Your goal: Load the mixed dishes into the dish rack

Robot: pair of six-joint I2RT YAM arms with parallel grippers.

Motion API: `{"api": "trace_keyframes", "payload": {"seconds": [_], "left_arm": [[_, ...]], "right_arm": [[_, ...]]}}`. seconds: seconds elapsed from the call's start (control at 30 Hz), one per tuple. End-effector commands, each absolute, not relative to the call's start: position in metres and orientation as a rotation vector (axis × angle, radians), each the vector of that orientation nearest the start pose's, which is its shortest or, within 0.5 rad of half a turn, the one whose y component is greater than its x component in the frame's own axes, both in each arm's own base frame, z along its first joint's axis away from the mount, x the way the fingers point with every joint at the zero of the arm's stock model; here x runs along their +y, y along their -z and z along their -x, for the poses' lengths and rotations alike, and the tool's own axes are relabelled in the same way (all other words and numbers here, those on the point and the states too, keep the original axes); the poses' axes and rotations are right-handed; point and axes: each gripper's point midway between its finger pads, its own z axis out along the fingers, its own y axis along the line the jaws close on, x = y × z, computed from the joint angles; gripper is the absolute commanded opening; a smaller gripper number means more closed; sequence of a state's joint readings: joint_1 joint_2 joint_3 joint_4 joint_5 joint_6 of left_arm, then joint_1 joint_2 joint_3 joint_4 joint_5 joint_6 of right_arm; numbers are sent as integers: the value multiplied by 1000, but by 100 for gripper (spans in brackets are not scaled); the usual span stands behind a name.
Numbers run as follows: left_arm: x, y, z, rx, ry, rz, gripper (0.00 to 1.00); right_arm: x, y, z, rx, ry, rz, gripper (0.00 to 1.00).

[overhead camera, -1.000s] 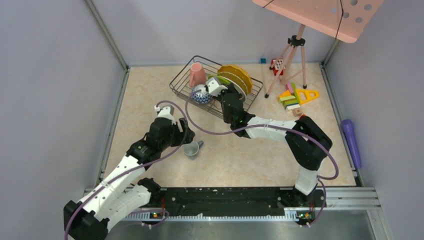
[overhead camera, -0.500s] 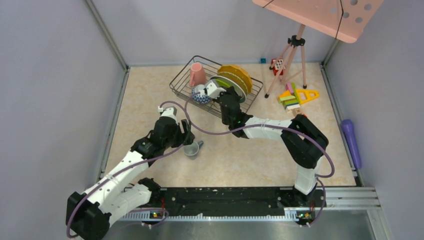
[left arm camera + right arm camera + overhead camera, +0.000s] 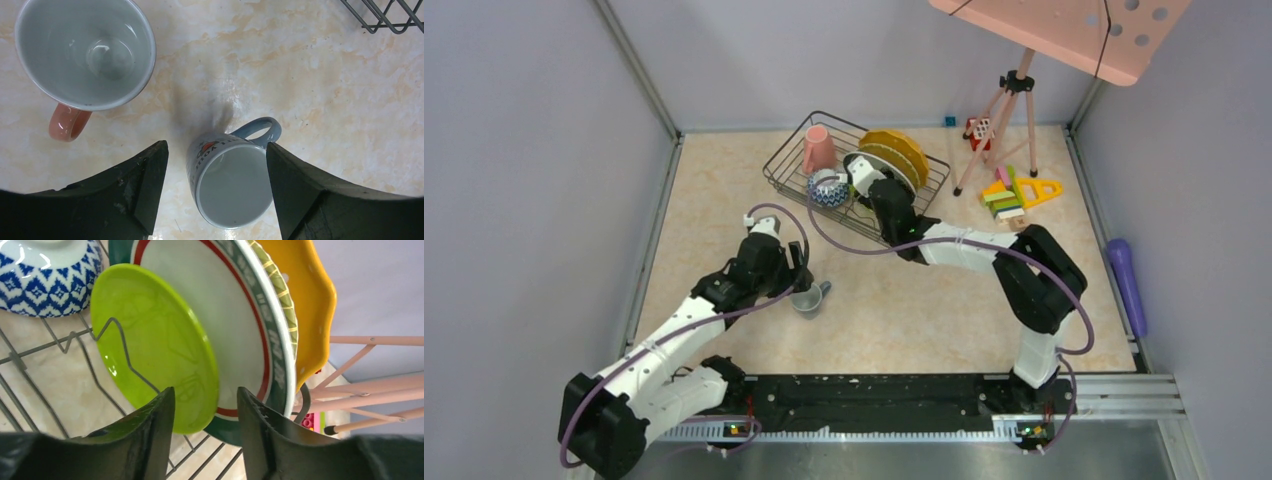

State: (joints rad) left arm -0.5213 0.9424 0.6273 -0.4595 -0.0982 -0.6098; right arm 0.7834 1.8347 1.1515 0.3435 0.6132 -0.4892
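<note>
The dark wire dish rack [image 3: 790, 152] stands at the back. It holds a pink mug [image 3: 817, 150], a blue-white bowl [image 3: 827, 187] [image 3: 45, 282], a lime green plate [image 3: 155, 350], a green-rimmed white plate [image 3: 225, 325], an olive-yellow plate [image 3: 283, 305] and a yellow scalloped plate [image 3: 896, 150] [image 3: 307, 305]. My right gripper [image 3: 867, 172] [image 3: 205, 410] is open, with the lime plate's lower edge between its fingers. My left gripper [image 3: 801, 287] [image 3: 217, 165] is open, with its fingers either side of a grey-blue mug [image 3: 807, 299] [image 3: 230, 185] on the table. Another pink mug [image 3: 85, 50] stands upright just beyond it.
A pink tripod stand [image 3: 1004, 110] and colourful toy blocks [image 3: 1014, 192] are to the right of the rack. A purple object [image 3: 1127, 285] lies by the right wall. A corner of the rack [image 3: 385, 15] shows in the left wrist view.
My left gripper has moved down, closer over the grey-blue mug. My right gripper has moved down within the rack, uncovering more of the bowl.
</note>
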Motion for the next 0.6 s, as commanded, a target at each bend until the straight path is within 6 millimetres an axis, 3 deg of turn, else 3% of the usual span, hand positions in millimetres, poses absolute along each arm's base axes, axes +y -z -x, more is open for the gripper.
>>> {"api": "trace_keyframes", "payload": {"seconds": [0.0, 0.17, 0.37, 0.57], "left_arm": [[-142, -106, -233, 2382, 449, 189, 77], [-142, -102, -233, 2396, 457, 209, 75], [-144, -95, -236, 2413, 457, 223, 69], [-152, -88, -237, 2439, 485, 206, 47]], "right_arm": [[275, -205, -439, 1686, 222, 630, 52], [280, -220, -427, 1702, 115, 611, 56], [305, -246, -391, 1718, -212, 601, 60], [320, -256, -337, 1753, -505, 602, 60]]}}
